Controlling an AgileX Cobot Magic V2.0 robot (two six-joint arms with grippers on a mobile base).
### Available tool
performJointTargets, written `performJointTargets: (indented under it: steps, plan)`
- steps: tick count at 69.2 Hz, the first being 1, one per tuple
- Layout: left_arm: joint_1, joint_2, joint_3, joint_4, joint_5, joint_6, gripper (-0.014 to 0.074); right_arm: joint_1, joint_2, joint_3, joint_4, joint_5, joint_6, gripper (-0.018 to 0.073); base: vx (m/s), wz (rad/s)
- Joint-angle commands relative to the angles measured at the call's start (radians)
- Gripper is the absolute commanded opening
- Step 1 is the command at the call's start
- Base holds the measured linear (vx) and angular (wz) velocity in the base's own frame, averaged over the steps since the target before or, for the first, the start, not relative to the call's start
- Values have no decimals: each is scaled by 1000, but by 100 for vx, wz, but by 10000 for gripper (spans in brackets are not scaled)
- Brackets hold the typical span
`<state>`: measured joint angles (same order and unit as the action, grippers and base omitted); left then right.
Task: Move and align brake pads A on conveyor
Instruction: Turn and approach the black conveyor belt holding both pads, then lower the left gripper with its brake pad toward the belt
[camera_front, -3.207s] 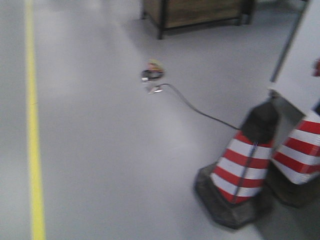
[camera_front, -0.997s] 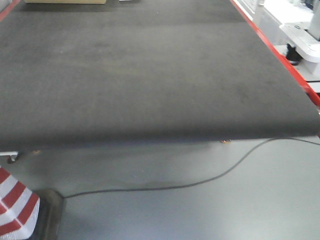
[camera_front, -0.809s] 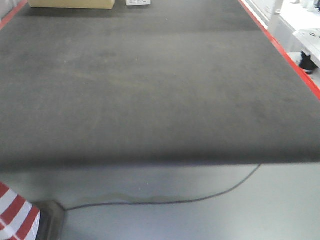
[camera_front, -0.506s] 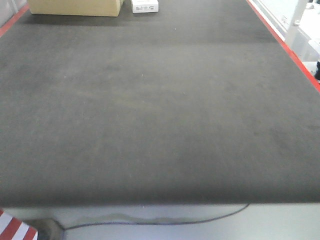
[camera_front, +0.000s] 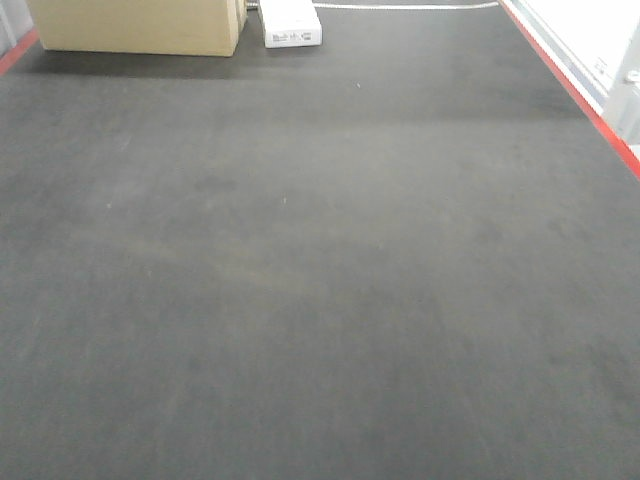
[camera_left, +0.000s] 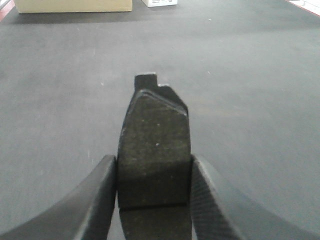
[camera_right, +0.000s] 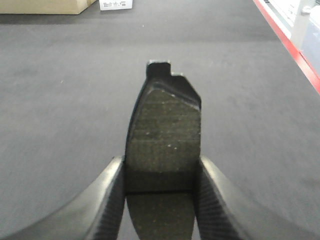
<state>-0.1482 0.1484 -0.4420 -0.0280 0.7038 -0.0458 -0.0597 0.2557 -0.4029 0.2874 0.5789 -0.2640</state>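
Holding brake pads, conveyor now filling view

Left brake pad, grey-brown, gripped over the dark charcoal conveyor; right brake pad likewise.

I can read no text anywhere on my feeds. The only print I see is a short dark line on the side of the small white rectangular box, which sits at the far end of the dark charcoal felt-like conveyor belt. It is too blurred to make out.
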Motion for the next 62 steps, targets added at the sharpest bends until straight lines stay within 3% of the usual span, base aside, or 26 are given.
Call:
performJointTargets:
  steps: [1,29,62]
  plan:
    - [-6,13,-27,-8,-94,1,-6,-5,9,-28,6,-91,-9,-5,27,3]
    - [-6,13,-27,-8,-94,1,-6,-5,9,-28,6,-91,-9,-5,21,3]
    - [-6,13,-27,-8,-94,1,-6,-5,9,-28,6,-91,-9,-5,2,0]
